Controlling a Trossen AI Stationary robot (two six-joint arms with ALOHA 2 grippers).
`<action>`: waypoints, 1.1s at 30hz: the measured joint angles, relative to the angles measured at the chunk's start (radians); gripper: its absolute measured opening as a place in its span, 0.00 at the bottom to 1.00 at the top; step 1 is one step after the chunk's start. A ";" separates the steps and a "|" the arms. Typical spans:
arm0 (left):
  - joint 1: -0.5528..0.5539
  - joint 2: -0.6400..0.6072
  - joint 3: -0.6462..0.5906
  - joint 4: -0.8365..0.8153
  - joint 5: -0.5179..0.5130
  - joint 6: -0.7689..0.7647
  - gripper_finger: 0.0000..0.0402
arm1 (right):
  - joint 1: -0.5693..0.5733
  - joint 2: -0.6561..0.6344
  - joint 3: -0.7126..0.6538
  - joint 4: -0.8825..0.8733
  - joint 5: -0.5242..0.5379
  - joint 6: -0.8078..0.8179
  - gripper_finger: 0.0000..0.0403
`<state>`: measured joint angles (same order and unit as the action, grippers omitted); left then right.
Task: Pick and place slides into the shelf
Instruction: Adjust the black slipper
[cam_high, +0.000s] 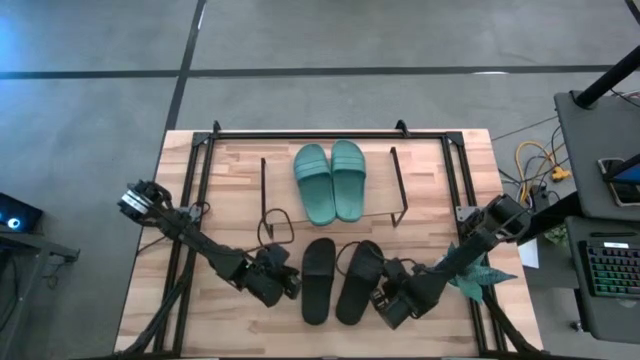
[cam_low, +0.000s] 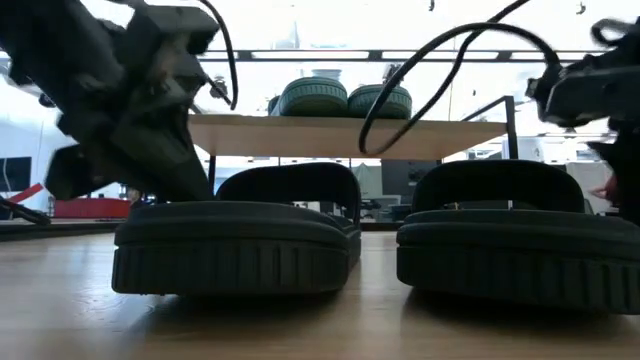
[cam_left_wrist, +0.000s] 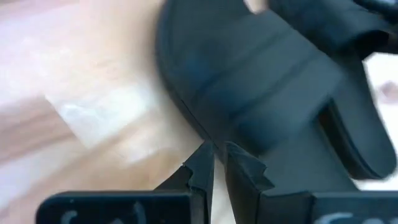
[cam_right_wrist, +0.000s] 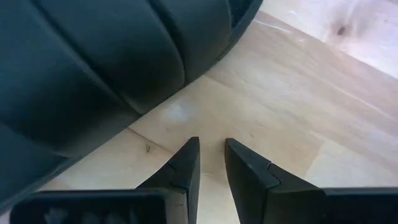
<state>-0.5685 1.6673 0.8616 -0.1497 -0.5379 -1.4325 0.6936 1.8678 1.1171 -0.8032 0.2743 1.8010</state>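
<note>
Two teal slides (cam_high: 331, 181) lie side by side on the shelf's top board (cam_low: 350, 135); its thin frame (cam_high: 399, 186) stands at the table's middle. Two black slides lie soles down on the table in front of it, the left one (cam_high: 318, 281) and the right one (cam_high: 358, 283). My left gripper (cam_high: 288, 285) sits low at the left black slide's outer side (cam_left_wrist: 261, 106), its fingers almost together. My right gripper (cam_high: 385, 300) is low beside the right black slide (cam_right_wrist: 93, 68), fingers almost together over bare wood, apart from the slide. My left gripper (cam_left_wrist: 217, 155) has its fingertips at the outer side edge of the left black slide's sole (cam_left_wrist: 198, 134), slanting down from the table's left. Whether they touch it I cannot tell. The slide lies flat on the table.
A large black frame (cam_high: 205, 150) runs around the table. A green spiky plant (cam_high: 482, 276) lies by the right arm near the table's right edge. Cables loop near the shelf's left leg (cam_high: 272, 225). Bare wood shows at the near left (cam_high: 160, 300).
</note>
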 joint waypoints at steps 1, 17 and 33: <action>0.008 0.001 -0.004 0.000 0.001 -0.001 0.05 | -0.009 -0.005 -0.013 0.023 -0.004 -0.017 0.17; 0.050 0.005 -0.020 0.001 0.014 0.032 0.05 | -0.097 -0.004 -0.013 0.059 0.090 -0.200 0.17; 0.063 0.005 -0.024 0.015 0.031 0.026 0.05 | -0.160 -0.006 0.024 0.089 0.105 -0.370 0.17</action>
<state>-0.5055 1.6726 0.8375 -0.1347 -0.5069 -1.4067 0.5337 1.8622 1.1412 -0.7139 0.3794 1.4307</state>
